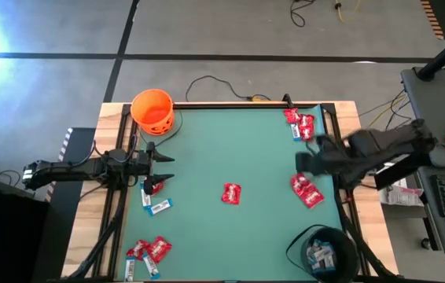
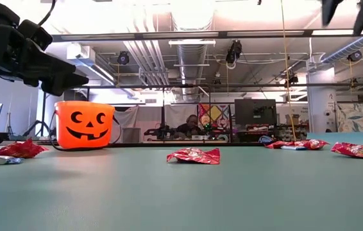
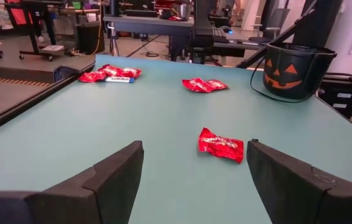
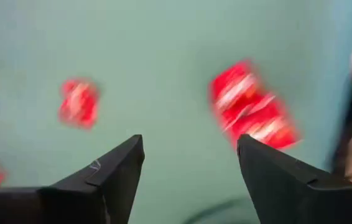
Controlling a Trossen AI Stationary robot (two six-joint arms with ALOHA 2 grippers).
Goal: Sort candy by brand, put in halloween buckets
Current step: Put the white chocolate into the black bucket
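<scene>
- Nearest the low cam: bare green table (image 2: pixel 181 199), w/ one red packet (image 2: pixel 194 155) lying mid-frame just beyond.
- Left gripper (image 1: pixel 162 168) sits at the table's left edge in the high view, fingers spread, nothing in them. A red packet (image 1: pixel 153 186) and a blue-and-white bar (image 1: pixel 158 206) lie right below it.
- Right gripper (image 1: pixel 307 153) hovers blurred at right-centre of the high view, fingers apart, empty. Its wrist cam looks down on a pair of red packets (image 4: pixel 252 106).
- Orange bucket (image 1: pixel 153 110) is upper left; black bucket (image 1: pixel 323 250) lower right, w/ bars inside.
- More candy: a pile upper right (image 1: pixel 299 124), another lower left (image 1: pixel 147 253).
- Your move, I'd say: drop the right gripper straight over one packet, not both. Centre it btwn the fingers, pinch the wrapper's middle.
- Reds prob. go to orange, so that's a long carry; lift clear before traversing.
</scene>
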